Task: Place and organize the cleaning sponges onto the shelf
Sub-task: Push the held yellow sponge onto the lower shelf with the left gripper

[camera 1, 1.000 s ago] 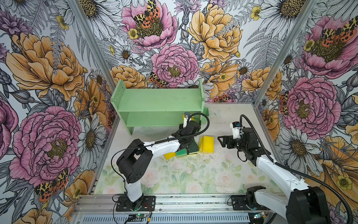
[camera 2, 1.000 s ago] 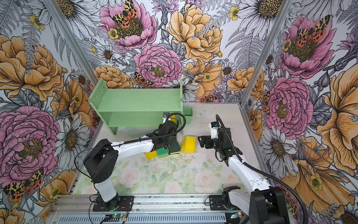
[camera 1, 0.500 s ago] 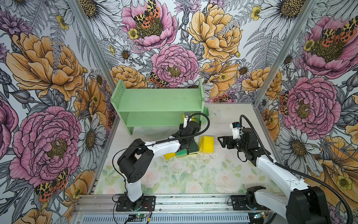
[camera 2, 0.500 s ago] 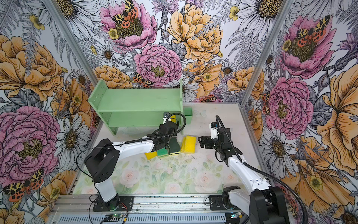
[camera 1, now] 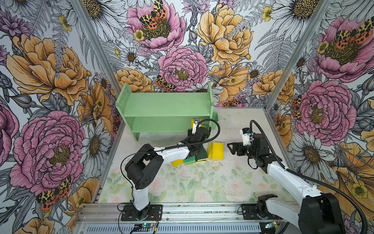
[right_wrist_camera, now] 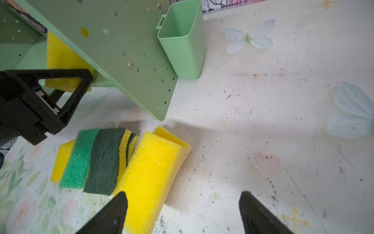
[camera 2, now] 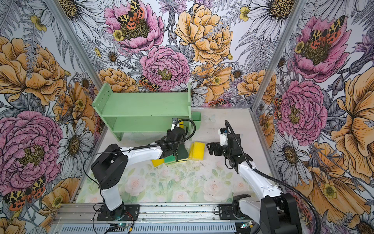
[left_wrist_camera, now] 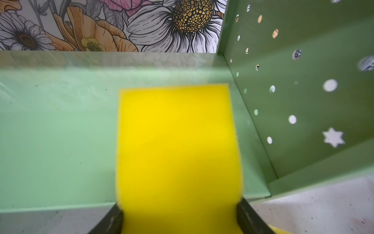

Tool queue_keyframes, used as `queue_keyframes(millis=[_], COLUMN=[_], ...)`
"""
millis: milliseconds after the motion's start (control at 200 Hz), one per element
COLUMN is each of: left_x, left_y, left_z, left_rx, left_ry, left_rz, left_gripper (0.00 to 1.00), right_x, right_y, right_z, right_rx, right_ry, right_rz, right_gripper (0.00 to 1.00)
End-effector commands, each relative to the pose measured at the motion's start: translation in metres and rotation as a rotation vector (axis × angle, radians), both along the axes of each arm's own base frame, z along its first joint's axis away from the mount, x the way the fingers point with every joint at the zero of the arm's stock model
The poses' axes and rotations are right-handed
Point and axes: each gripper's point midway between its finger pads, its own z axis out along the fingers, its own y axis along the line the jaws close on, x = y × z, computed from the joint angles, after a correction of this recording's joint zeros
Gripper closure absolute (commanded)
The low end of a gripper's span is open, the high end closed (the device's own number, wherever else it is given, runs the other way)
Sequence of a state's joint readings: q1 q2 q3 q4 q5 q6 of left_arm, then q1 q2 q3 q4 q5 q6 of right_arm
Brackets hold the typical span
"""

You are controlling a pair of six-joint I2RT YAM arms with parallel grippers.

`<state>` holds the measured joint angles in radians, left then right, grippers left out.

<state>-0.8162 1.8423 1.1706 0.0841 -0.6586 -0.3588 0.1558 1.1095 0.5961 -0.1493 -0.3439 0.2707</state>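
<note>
both top views look down from high in front; close wrist cameras share the shelf end

So the left arm is stretched out low toward 2 o'clock, and the left gripper is clamped on a yellow sponge. The right arm is angled toward 10 o'clock. The right gripper is pointed at 9 o'clock, jaws spread wide and empty.

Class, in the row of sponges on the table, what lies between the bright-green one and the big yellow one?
Two dark-green-topped sponges, leaning together; the right wrist view shows them best.
</note>
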Motion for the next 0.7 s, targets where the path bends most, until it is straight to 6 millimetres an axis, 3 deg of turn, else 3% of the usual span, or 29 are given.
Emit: queue_keyframes(millis=[0, 696], left_x=[0.0001, -0.0023], left_y=[-0.0029, 0.0032], left_z=[-0.0110, -0.0090], left_rx=[0.030, 0.025], left_ry=[0.015, 0.012], left_rz=[-0.009, 0.011], left_gripper=[0.37, 0.18], right_x=[0.0019, 0.0025], right_y=[-0.0033, -0.0031], right_z=[-0.0015, -0.0036], right_rx=[-0.012, -0.012], right_ry=[-0.005, 0.002], right_rz=[-0.012, -0.011], right_gripper=[0.12, 0.12])
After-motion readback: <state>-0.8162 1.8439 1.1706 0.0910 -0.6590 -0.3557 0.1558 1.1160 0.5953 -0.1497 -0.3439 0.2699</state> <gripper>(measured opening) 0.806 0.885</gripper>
